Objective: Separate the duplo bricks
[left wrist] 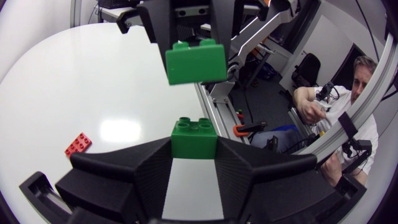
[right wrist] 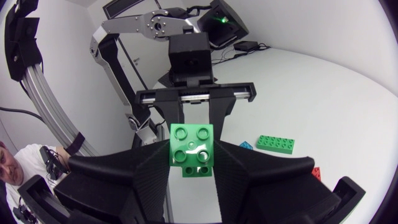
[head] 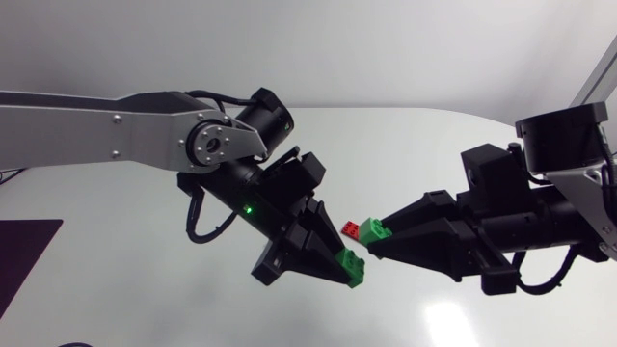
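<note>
Duplo bricks look parted already, from where I stand: the left gripper is clamped on one green brick and the right gripper is clamped on a second green brick. Both are held up over the table, near each other with a plain gap between them. A red brick lies on the table below the two grippers, and a long green brick with a small blue piece lies further off. I'd judge that what's left is setting the pair down. To do that well, each arm should draw back to its own side first, lower until the brick sits flat, and only then let go, landing well clear of the red brick and of each other
</note>
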You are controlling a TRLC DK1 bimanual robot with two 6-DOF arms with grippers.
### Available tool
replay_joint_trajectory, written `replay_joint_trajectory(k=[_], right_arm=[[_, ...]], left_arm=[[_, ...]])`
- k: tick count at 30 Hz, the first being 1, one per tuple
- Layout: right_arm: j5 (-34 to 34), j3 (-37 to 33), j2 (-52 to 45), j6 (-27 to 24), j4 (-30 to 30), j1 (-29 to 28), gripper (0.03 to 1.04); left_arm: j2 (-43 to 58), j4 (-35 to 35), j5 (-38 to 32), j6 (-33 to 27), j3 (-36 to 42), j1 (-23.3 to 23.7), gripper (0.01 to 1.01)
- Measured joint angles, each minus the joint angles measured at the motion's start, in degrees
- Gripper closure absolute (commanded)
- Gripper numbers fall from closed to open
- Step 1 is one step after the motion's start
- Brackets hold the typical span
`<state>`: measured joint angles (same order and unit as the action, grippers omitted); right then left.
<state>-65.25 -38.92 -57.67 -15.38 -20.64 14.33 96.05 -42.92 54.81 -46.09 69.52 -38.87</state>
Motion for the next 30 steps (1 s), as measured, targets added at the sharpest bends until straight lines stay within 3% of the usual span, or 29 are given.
replay_joint_trajectory(k=[4,6,12,18,25,30], right_arm=[[0.02,-0.11,-0.13,0.22,0.00,-1.20,0.78],[3.28,-0.35,-0.13,-0.31,0.00,-2.47,0.78],[22.08,0.48,-0.24,-8.26,0.09,-1.66,0.78],[37.86,5.68,-5.33,-13.49,8.04,3.63,0.78],[45.29,8.96,-21.09,-16.06,17.49,6.80,0.78],[47.56,9.42,-25.73,-16.68,19.39,9.22,0.78]], left_arm=[[-0.17,0.04,-1.51,-0.83,-1.09,0.02,0.766],[-0.55,0.00,-2.27,-0.85,-1.68,0.28,0.766],[-4.52,0.26,-5.01,-1.09,-3.41,2.82,0.756],[-7.69,4.81,-6.40,-0.50,-5.99,3.26,0.751],[-7.82,10.21,-7.52,2.54,-7.82,2.73,0.749],[-7.82,13.11,-8.20,4.35,-8.61,1.38,0.748]])
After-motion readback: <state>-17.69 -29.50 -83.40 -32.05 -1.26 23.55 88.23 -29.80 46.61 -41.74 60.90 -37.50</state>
